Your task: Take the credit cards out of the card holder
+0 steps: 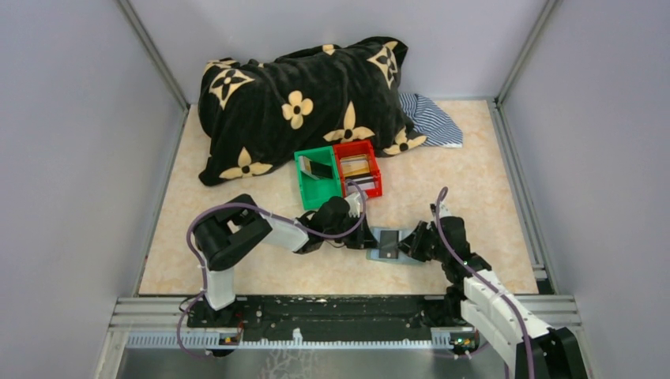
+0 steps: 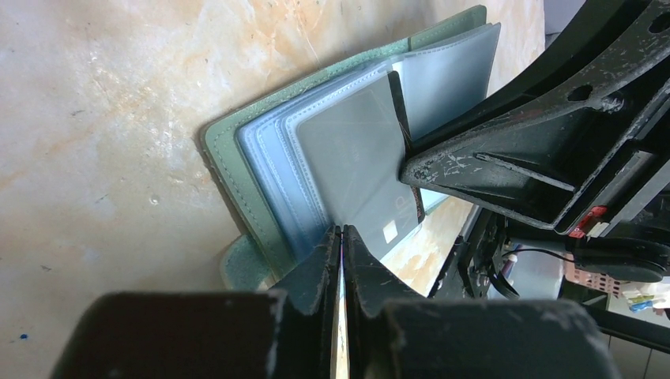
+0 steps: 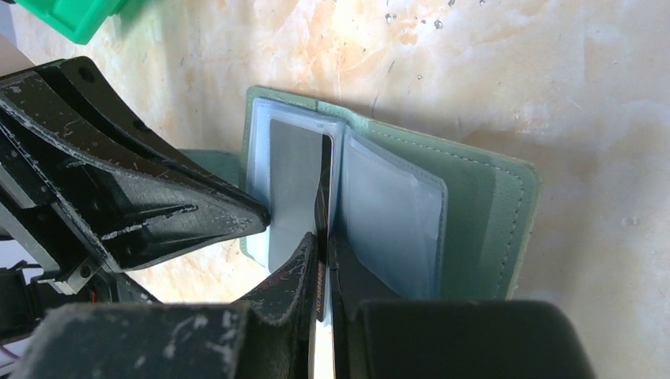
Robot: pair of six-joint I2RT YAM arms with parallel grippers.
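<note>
Across the enclosure, seen from above, spreads a beige marbled tabletop [image 1: 474, 158] walled by plain grey panels. At its far side lies a large black plush blanket [image 1: 300, 103] printed with cream flowers, with a blue-and-white striped cloth [image 1: 430, 118] tucked beside it. Just in front of the blanket sit two small square plastic bins, touching each other. One is a green bin [image 1: 314, 197] holding what looks like one dark card [image 1: 320, 167] and one light one. The other is a red bin [image 1: 371, 189] holding tan-gold cards [image 1: 355, 166]. Judging by these, part of the job is done.

Nearer the arms, in the middle of the table, the grey-green two-panel card holder [image 3: 482, 205] lies open, its clear blue-grey plastic sleeves [image 3: 391, 213] fanned upward. The left gripper [image 2: 341, 253] has its fingers pressed together on the edge of one sleeve, seemingly pinning the holder. The right gripper [image 3: 320, 260], opposite, has its fingers closed on a thin black credit card [image 3: 325, 181] that lies flat, partly inside its sleeve. That card has yet to be slid free and carried to a bin. Whether more cards sit in the other sleeves cannot be told. The two grippers work very close together, fingertips about a card's width apart, so crowding looks like the main hazard. The bins stand near, just beyond the left arm's wrist.
</note>
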